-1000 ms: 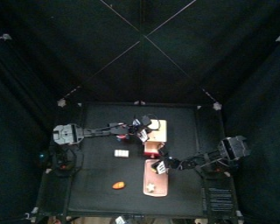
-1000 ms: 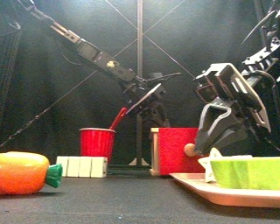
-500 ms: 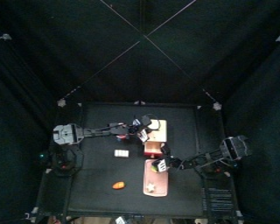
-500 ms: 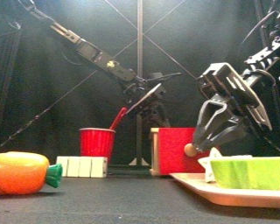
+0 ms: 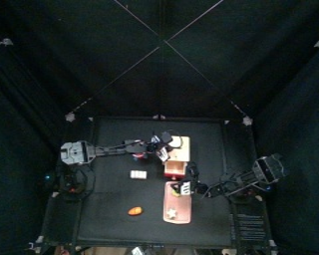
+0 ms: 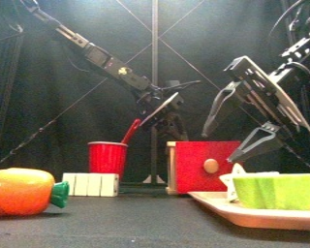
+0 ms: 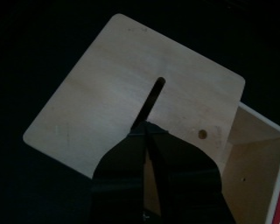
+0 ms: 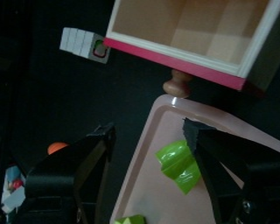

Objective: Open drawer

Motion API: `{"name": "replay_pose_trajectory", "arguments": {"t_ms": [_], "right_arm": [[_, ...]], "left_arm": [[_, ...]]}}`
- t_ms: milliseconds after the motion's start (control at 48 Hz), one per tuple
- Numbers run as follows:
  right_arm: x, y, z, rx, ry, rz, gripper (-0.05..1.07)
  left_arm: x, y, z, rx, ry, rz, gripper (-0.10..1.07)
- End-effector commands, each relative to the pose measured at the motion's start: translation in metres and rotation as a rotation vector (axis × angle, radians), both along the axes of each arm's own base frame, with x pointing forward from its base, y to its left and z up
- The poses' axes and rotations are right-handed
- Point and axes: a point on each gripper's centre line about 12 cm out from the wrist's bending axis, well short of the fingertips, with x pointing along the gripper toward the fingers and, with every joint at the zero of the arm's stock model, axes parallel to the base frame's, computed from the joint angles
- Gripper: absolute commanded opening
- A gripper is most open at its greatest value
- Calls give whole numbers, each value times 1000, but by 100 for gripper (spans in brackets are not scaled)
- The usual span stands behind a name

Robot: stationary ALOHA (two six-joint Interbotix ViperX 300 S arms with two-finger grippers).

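Drawer (image 8: 201, 35) sits near the middle of the tabletop (image 5: 116, 189), and from my right wrist view it looks pulled out: I can see into its pale wooden box, with the red front and its small round knob (image 8: 178, 87) facing the pink tray (image 8: 166, 166). In my judgement the pull is done or nearly so.

My left gripper (image 5: 159, 145) rests on the cabinet (image 7: 136, 96), the pale box the drawer slides from, and I read that as bracing it so it cannot slide along with the drawer. Its jaws look nearly pressed together on the flat panel, though I cannot tell whether they pinch anything.

My right gripper (image 6: 248, 116) hangs just in front of the drawer with its 2 jaws spread wide, holding nothing; the knob sits between and beyond them, untouched. A green piece (image 8: 178, 164) lies on the tray, and a red cup (image 6: 108, 156), white block (image 6: 89, 184) and orange toy (image 6: 20, 191) stand apart to the side.
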Motion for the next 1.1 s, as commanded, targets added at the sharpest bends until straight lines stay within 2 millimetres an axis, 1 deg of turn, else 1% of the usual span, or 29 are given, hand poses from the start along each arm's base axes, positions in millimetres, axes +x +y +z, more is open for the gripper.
{"name": "replay_pose_trajectory", "arguments": {"t_ms": [0, 188, 292, 438, 542, 604, 812, 917, 1083], "right_arm": [[7, 3, 14, 19, -41, -29, 94], [17, 7, 25, 14, -68, -19, 94], [20, 14, 31, 11, -65, 10, 93], [16, 27, 34, 22, -17, 53, 93], [12, 31, 37, 17, 27, 63, 93], [10, 29, 40, -1, 57, 55, 93], [10, 24, 61, -63, 144, 58, 93], [13, 19, 64, -85, 180, 50, 93], [18, 5, 60, -109, 206, 22, 93]], "left_arm": [[-4, 1, -12, -12, 45, 7, 43], [-4, 1, -13, -15, 45, 9, 43], [-6, 0, -12, -14, 45, 8, 43], [-5, 0, -10, -12, 41, 8, 43], [-4, 1, -8, -11, 36, 8, 43], [-3, 1, -8, -11, 35, 8, 43], [-3, 1, -7, -12, 33, 9, 43], [-3, 1, -8, -12, 34, 9, 43], [-3, 1, -8, -11, 35, 7, 43]]}}
